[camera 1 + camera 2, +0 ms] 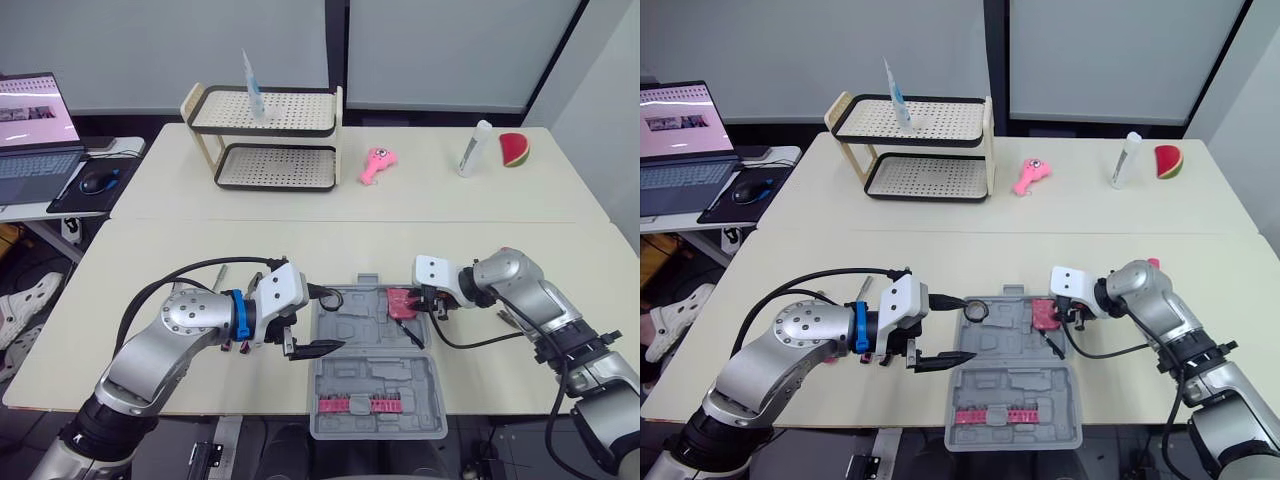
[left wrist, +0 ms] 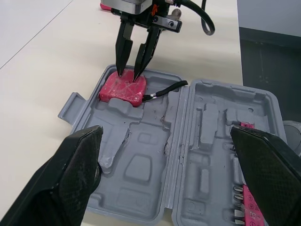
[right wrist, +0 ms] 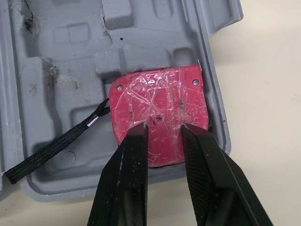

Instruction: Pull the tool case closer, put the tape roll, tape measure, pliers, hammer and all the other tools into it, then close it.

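Within the tool case (image 1: 350, 330), open on the worktop (image 1: 180, 250), in the corner recess nearest the right arm: pink tape measure (image 3: 160, 103), lying flat, apparently being seated in its moulded pocket. Right end effector (image 3: 162, 128): fingers narrowly parted, tips touching the tape measure's face, nothing pinched between. Left end effector (image 2: 164, 136): spread wide, empty, beside the case's left edge, probably ready to steady it.

The right gripper (image 3: 162, 126) blocks the far right corner of the tool case (image 1: 375, 385), tips on the tape measure (image 3: 160, 99). The left gripper (image 1: 335, 320), spread wide, crowds the case's left edge. Its near half is free from above.
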You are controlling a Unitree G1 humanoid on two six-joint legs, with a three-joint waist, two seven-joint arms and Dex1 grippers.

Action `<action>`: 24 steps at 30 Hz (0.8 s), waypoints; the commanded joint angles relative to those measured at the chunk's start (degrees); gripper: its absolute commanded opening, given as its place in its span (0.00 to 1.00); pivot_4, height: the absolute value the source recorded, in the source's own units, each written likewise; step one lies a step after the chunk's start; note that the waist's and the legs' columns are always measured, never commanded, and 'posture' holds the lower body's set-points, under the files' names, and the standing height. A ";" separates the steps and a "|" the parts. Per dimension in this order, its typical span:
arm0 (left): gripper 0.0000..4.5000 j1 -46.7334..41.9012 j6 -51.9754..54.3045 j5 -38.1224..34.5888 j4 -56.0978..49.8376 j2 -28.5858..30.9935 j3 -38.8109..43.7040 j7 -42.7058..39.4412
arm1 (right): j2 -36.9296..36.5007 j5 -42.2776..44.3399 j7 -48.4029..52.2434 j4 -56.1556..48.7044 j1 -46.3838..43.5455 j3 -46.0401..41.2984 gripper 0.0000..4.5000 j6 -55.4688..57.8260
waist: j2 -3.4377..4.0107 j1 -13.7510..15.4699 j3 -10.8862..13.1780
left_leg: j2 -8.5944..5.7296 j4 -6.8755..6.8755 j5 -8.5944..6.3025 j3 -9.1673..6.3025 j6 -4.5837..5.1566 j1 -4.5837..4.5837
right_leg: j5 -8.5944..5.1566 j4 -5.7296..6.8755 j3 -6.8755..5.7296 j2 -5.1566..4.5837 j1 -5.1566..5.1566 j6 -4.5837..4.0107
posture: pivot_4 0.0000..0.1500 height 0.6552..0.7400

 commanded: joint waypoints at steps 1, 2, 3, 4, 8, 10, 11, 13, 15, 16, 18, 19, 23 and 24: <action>1.00 0.83 -1.52 -0.73 -0.37 0.78 2.60 -0.59 | 1.56 1.02 -2.04 -0.56 1.32 -1.27 0.23 -0.97 | 0.00 -0.18 0.00 | 0.01 -0.03 -0.01 0.02 0.01 0.09 | 0.00 0.00 0.02 0.00 0.05 0.00 | 1.00 0.87; 1.00 1.21 -1.93 -0.88 -0.06 0.86 3.25 -0.59 | 1.72 1.63 -2.33 -1.55 1.46 -2.14 0.23 -1.02 | 0.00 -0.19 0.01 | 0.01 -0.08 -0.02 0.03 0.04 0.13 | 0.00 0.00 0.05 0.01 0.05 0.00 | 1.00 0.87; 1.00 1.79 -2.63 -1.06 0.49 0.92 4.38 -0.58 | 1.71 2.44 -2.58 -2.95 1.74 -3.30 0.23 -0.91 | 0.01 -0.19 0.01 | 0.02 -0.09 -0.02 0.03 0.04 0.13 | 0.00 0.00 0.05 0.03 0.04 0.00 | 1.00 0.87; 1.00 2.61 -3.47 -1.16 1.17 1.10 5.92 -0.55 | 1.35 3.25 -2.96 -4.96 2.20 -4.68 0.23 -0.92 | 0.02 -0.19 0.02 | 0.02 -0.09 -0.02 0.03 0.04 0.13 | 0.00 0.00 0.04 0.03 0.04 0.00 | 1.00 0.87; 1.00 7.32 -7.55 -1.60 5.10 2.51 13.56 -1.33 | -0.68 8.03 -4.40 -15.17 5.12 -11.70 0.23 1.89 | 0.10 -0.13 0.09 | 0.02 -0.10 -0.01 0.04 0.01 0.04 | 0.00 0.00 0.07 0.01 -0.08 0.00 | 1.00 0.87; 1.00 9.74 -9.11 -2.03 6.88 3.07 16.96 -1.93 | -1.69 10.16 -5.08 -19.40 7.18 -14.96 0.23 2.76 | 0.11 -0.03 0.09 | 0.01 -0.09 -0.01 0.04 0.01 -0.09 | 0.00 0.00 0.06 -0.02 -0.18 0.00 | 1.00 0.87; 1.00 11.39 -10.61 -2.17 8.25 3.24 19.34 -2.24 | -2.57 11.19 -5.69 -21.67 9.14 -17.31 0.23 3.06 | 0.11 0.05 0.09 | 0.00 -0.08 -0.01 0.01 0.02 -0.17 | 0.00 -0.01 0.04 -0.04 -0.23 0.00 | 1.00 0.87; 1.00 14.72 -12.74 -3.60 12.55 2.59 26.58 -1.33 | -4.56 14.03 -6.98 -26.50 15.25 -24.23 0.23 3.74 | 0.11 0.25 0.09 | 0.00 -0.08 -0.02 -0.02 0.03 -0.24 | 0.00 -0.03 0.04 -0.10 -0.28 0.00 | 1.00 0.87; 1.00 17.72 -15.04 -4.21 16.59 2.12 32.67 -0.43 | -5.53 16.84 -8.20 -29.42 21.11 -30.83 0.23 4.11 | 0.10 0.56 0.09 | -0.02 -0.08 -0.13 -0.17 0.21 -0.38 | 0.00 -0.11 0.03 -0.28 -0.30 0.00 | 1.00 0.87; 1.00 19.19 -16.18 -4.25 18.75 1.92 35.29 0.02 | -6.27 17.09 -9.02 -29.80 24.14 -33.77 0.23 3.32 | 0.10 0.59 0.09 | -0.02 -0.08 -0.13 -0.21 0.21 -0.42 | 0.00 -0.11 0.00 -0.30 -0.33 0.00 | 1.00 0.87; 1.00 22.23 -17.18 -4.63 22.23 1.61 39.56 0.24 | -7.09 16.59 -11.37 -29.41 29.49 -38.93 0.23 0.80 | 0.11 0.58 0.10 | -0.08 -0.08 -0.13 -0.18 0.23 -0.43 | 0.00 -0.08 0.00 -0.33 -0.34 0.00 | 1.00 0.87; 1.00 23.92 -17.66 -4.79 23.86 1.36 41.57 0.34 | -6.83 16.80 -12.67 -29.35 32.15 -41.73 0.23 0.71 | 0.11 0.49 0.09 | -0.08 -0.07 -0.14 -0.15 0.24 -0.36 | 0.00 -0.07 0.01 -0.34 -0.29 0.00 | 1.00 0.87; 1.00 29.35 -19.89 -4.30 28.60 -0.45 45.90 1.82 | -4.11 17.64 -16.77 -28.73 42.28 -49.81 0.23 -2.84 | 0.11 0.26 0.08 | -0.06 -0.12 -0.14 -0.14 0.25 -0.27 | 0.00 -0.07 0.05 -0.34 -0.20 0.00 | 1.00 0.87; 1.00 30.33 -20.30 -4.15 29.47 -0.89 46.18 1.93 | -3.16 17.59 -17.93 -27.98 44.46 -51.30 0.23 -3.90 | 0.10 0.26 0.08 | -0.06 -0.12 -0.14 -0.14 0.25 -0.26 | 0.00 -0.05 0.06 -0.34 -0.20 0.00 | 1.00 0.87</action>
